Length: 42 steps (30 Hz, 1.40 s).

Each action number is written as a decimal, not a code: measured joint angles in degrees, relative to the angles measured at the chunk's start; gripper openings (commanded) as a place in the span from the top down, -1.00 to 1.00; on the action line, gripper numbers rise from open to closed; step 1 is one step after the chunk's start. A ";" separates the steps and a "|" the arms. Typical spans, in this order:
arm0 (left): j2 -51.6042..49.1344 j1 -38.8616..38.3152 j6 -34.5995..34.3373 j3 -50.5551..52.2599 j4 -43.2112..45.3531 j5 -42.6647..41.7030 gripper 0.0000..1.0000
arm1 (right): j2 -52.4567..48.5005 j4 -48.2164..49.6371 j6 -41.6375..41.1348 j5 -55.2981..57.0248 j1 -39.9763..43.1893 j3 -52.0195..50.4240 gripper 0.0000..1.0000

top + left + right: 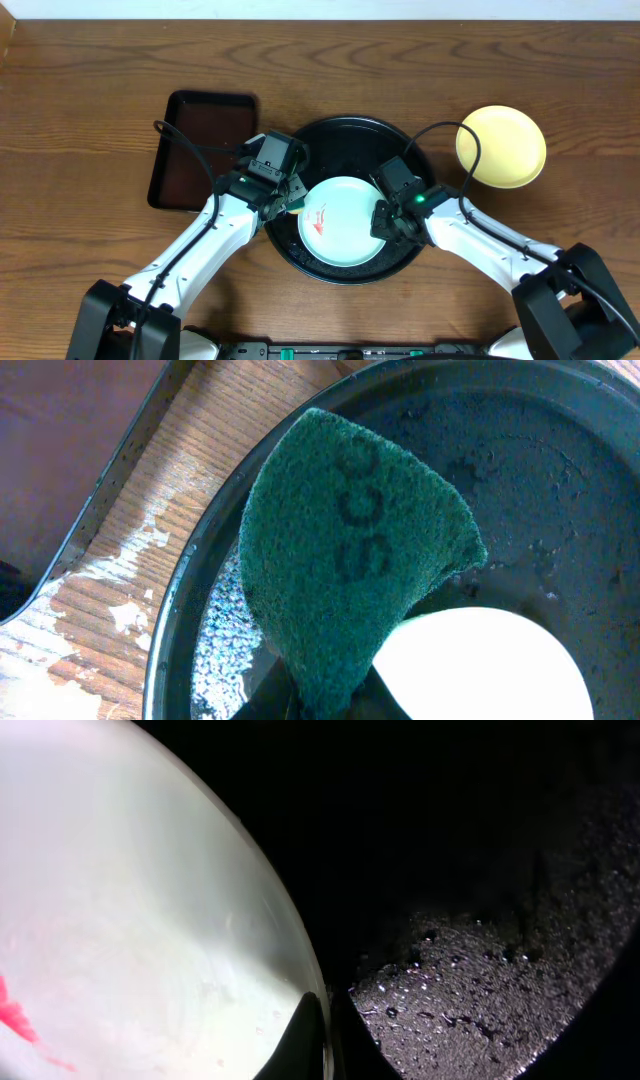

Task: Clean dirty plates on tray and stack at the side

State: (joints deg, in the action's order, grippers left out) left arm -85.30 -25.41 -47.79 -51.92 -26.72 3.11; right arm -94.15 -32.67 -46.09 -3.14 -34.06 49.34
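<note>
From overhead, the pale blue-white plate (345, 222) lies inside the black tray (345, 127), a red smear on its left half. The yellow plate (502, 146) sits apart on the table (90, 90) to the right, and a brown tray (200, 150) lies to the left. The left gripper (291, 199) meets the plate's left edge, and the right gripper (383, 222) meets its right edge.

In the left wrist view, the jaws are clamped on a green scouring pad (350, 550), which fans out above the tray's rim and the plate's white edge. The pad looks soft and floppy, so it probably needs pressing flat to scrub.

In the right wrist view, the dark fingertips (300, 1035) are closed tight at the plate's rim. They appear to pinch it, though the frame's bottom edge cuts the grip off. Water beads on the tray floor beside the plate.

The plate looks rigid, light and glossy, likely slick when wet and breakable if dropped. The thin raised rim is the only real purchase. A deep, firm pinch there, with the plate kept low over the tray, seems the safest hold.
</note>
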 measured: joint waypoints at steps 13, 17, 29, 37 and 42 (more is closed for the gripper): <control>0.00 0.00 0.00 0.00 0.00 0.00 0.84 | -0.07 -3.89 5.55 -2.84 -0.15 4.04 0.97; 0.00 0.00 0.00 -0.02 0.00 0.00 0.85 | -0.09 -4.55 7.17 -2.64 -1.73 5.40 0.97; 0.00 0.00 0.00 0.00 0.00 -0.02 0.85 | -0.11 -5.70 7.80 0.66 -6.67 6.08 0.97; 0.00 0.00 0.00 0.00 0.00 0.00 0.85 | -0.11 -7.02 7.82 1.75 -6.67 6.10 0.97; 0.00 0.00 0.00 0.00 0.00 0.00 0.85 | -0.09 -7.08 7.82 2.08 -6.69 6.10 0.97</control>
State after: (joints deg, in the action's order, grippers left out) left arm -85.30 -25.41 -47.79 -51.92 -26.72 3.11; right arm -94.24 -39.75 -38.26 -1.06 -40.75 55.44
